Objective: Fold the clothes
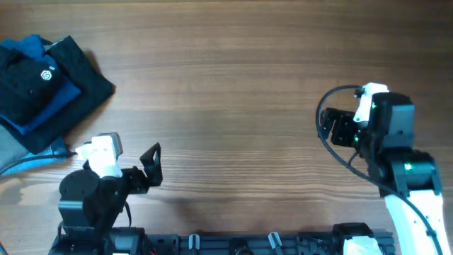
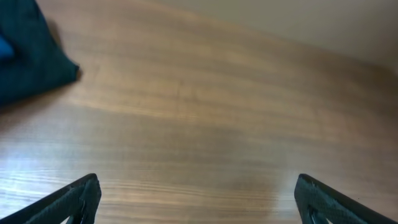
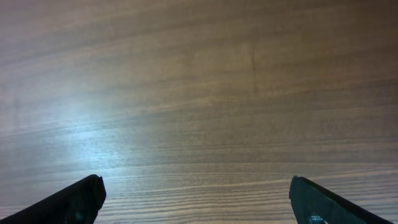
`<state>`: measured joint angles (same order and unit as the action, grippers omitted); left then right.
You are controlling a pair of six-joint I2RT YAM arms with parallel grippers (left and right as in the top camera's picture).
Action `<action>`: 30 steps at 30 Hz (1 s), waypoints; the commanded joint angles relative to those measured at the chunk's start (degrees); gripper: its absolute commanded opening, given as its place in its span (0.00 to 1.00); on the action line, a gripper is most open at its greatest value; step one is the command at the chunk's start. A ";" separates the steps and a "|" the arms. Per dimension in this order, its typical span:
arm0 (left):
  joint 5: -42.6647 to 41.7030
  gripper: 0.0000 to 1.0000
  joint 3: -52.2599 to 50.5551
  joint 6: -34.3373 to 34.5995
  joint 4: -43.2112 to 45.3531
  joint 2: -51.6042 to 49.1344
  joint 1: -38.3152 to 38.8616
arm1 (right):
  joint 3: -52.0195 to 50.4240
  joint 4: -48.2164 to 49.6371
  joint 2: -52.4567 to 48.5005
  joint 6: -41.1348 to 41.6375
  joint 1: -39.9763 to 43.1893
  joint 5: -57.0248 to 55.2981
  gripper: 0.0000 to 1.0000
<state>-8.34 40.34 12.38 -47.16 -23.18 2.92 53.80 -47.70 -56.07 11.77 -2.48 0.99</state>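
The black garment (image 1: 25, 83) with a white hexagon logo lies folded on top of a pile at the far left of the table. My left gripper (image 1: 153, 168) is open and empty over bare wood, right of and nearer than the pile; its two fingers show in the left wrist view (image 2: 198, 200). My right gripper (image 1: 325, 127) is open and empty over bare wood at the right, far from the pile; it also shows in the right wrist view (image 3: 198, 200). The logo garment itself is out of both wrist views.
Under the logo garment lie a bright blue folded garment (image 1: 53, 99), a plain black cloth (image 1: 88, 78) and a grey layer (image 1: 10, 152). A dark corner of the pile (image 2: 31, 59) shows in the left wrist view. The wooden table (image 1: 233, 85) fills the middle.
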 commanded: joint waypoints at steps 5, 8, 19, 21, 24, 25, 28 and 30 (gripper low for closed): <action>0.33 1.00 -0.70 0.48 -5.86 0.31 0.24 | -0.48 -0.04 -2.89 0.24 -0.33 -1.05 1.00; 0.33 1.00 -0.70 0.48 -7.45 0.31 0.24 | -1.57 0.39 2.23 0.20 -0.33 -1.81 1.00; 0.33 1.00 -0.70 0.48 -8.00 0.31 0.24 | -23.10 14.23 35.56 -2.93 -0.33 -0.96 1.00; 0.33 1.00 -0.70 0.48 -8.00 0.31 0.24 | -27.67 16.72 41.48 -2.75 -0.33 -0.92 1.00; 0.33 1.00 -0.70 0.48 -8.00 0.31 0.24 | -33.59 21.18 48.83 -2.75 -0.35 -0.48 1.00; 0.33 1.00 -0.70 0.48 -8.00 0.31 0.24 | -35.50 23.04 50.99 -2.80 -0.33 -0.04 1.00; 0.33 1.00 -0.70 0.48 -8.00 0.31 0.24 | -40.19 28.26 55.82 -2.78 -0.33 0.35 1.00; 0.33 1.00 -0.70 0.48 -8.00 0.31 0.24 | -44.06 34.23 55.93 -2.78 -0.33 0.92 1.00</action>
<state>-8.34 40.05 12.38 -55.29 -23.18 2.92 13.93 -17.98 -1.61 9.76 -2.48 0.38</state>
